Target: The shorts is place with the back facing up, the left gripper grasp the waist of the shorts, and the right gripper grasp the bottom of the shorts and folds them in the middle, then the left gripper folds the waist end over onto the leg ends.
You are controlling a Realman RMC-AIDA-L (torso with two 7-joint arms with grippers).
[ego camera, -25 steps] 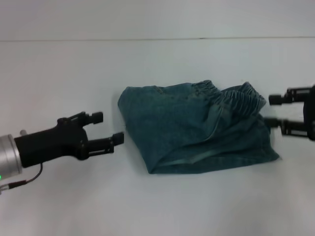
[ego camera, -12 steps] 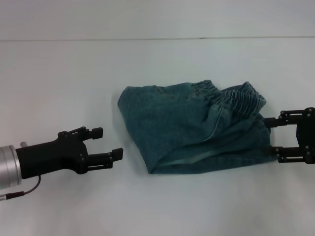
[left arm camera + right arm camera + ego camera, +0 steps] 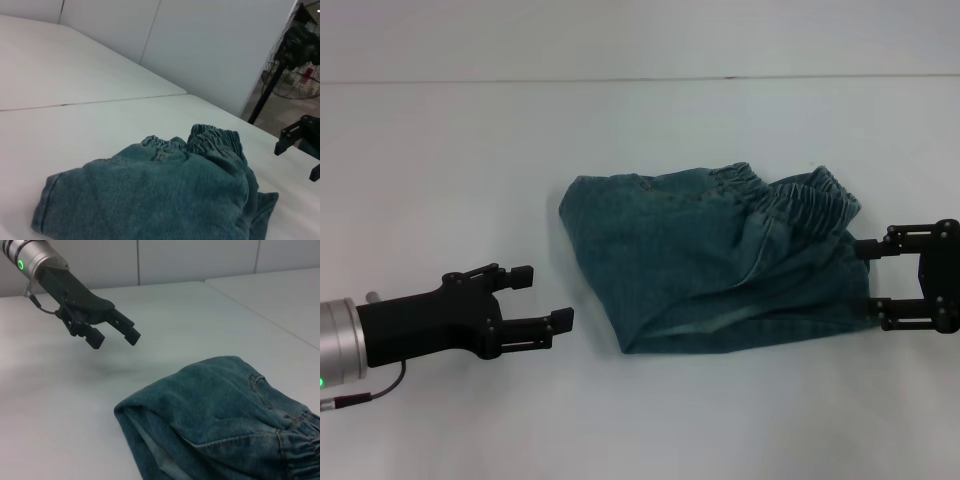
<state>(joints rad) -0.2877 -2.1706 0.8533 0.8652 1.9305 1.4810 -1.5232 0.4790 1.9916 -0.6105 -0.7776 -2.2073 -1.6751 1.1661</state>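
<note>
The black two-finger left gripper, on its silver-grey cylindrical wrist with a thin trailing cable, has its fingers spread apart and holds nothing. It hangs above the table just off the folded edge of the blue faded-wash denim shorts, near that edge but not touching it. The black right gripper with small silver screws is likewise spread wide and empty, its two fingertips right at the opposite edge of the bundle, beside the cloth rather than clamped on it, as far as the head view shows.

The shorts lie in the middle of the pale, smooth table as a compact, layered packet — the gathered, ruffled elastic waist sits on top toward the right gripper's side, over the lower layer. That placement could suggest the waist end has already been laid onto the leg ends, but both grippers coming down open reads as approach rather than release; this is a judgement only. The leg hems and the cartoon print are hidden under the fold.

The denim looks heavy and matte, with a rounded, thick crease on the left gripper's side and a stitched seam line running diagonally across the upper layer. The waistband is puckered into fine ridges — softer and bulkier than the flat panel. The bundle is slightly lopsided, not square.
</note>
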